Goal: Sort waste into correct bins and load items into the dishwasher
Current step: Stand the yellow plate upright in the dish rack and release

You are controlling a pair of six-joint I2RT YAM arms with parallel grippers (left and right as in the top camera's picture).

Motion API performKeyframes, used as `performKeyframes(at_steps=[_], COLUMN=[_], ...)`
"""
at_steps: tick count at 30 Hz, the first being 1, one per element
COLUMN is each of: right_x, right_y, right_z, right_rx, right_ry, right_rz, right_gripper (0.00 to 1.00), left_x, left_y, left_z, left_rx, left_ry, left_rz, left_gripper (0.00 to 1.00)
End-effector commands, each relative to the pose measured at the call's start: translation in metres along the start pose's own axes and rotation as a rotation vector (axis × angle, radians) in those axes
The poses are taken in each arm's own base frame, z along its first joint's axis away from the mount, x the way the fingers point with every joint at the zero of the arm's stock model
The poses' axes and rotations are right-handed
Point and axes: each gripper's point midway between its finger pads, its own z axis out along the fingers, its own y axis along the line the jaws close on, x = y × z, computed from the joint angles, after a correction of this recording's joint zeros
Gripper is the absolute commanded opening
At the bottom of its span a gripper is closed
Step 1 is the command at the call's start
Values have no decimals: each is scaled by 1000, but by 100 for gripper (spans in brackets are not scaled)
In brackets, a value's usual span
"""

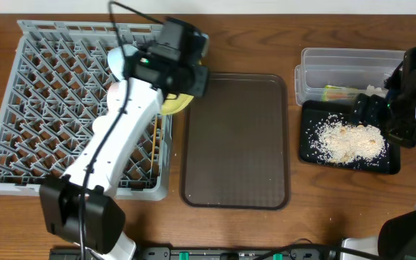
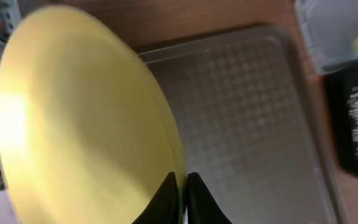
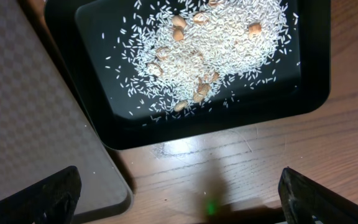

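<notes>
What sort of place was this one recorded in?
Probably a lab tabletop staged as a kitchen clean-up station, not a real kitchen: a grey dish rack on a wooden table, a yellow plate held at its edge, and a black tray of rice-like crumbs.

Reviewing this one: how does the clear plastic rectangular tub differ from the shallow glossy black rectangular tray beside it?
The clear plastic rectangular tub is see-through; the glossy black rectangular tray is opaque. The tub has taller walls; the tray is shallow. The tub holds a green-and-yellow wrapper; the tray holds white rice-like crumbs. Both are rectangular, similar in size, and sit side by side.
</notes>
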Motion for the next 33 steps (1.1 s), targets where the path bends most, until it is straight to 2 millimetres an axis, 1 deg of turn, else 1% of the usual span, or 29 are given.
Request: performKeyframes(at_steps=[1,4,7,10,11,15,16,17,19,21,24,25,28,31,33], right_x=[-2,-2,-2,-2,-2,-3,-3,-3,-3,-3,-3,-3,-7,-14,-26], right_y=[-1,-1,-1,-1,-1,-1,-1,-1,0,0,1,1,9,33,54], right_z=[-10,-10,-10,-10,-10,-10,-10,-10,-10,-10,-10,-10,-10,-12,-15], right_rx=[-5,-5,-4,-5,-5,-5,-5,-5,-6,-6,-14,-16,-49,-136,-184], right_ry=[-35,-35,-34,-34,-35,-38,-38,-38,-38,-38,-36,-36,-52,-91,-153], right_rz=[10,10,10,10,10,5,5,5,6,6,2,2,-36,-127,-194], right_gripper=[99,99,99,99,99,99,99,99,99,99,99,99,99,99,99], left_x=[-5,-9,-12,-15,-16,-15,-15,-15,-14,-14,-13,-13,-15,-12,-6], left_y=[-10,-3,9,28,38,69,76,82,93,101,112,116,119,126,126], left_z=[-16,-23,-29,-34,-36,-41,-43,-44,-47,-50,-55,-59,-75,-94,-104], left_rx=[182,249,284,286,274,228,215,209,196,187,173,167,151,51,-24], left_ry=[-13,-17,-28,-45,-52,-70,-74,-79,-89,-97,-109,-118,-157,-187,-185], left_rz=[-84,-159,-214,-263,-284,-340,-354,-365,-386,-402,-424,-429,-413,-401,-371], left_gripper=[8,8,8,8,8,9,10,13,33,43,68,72,78,80,81])
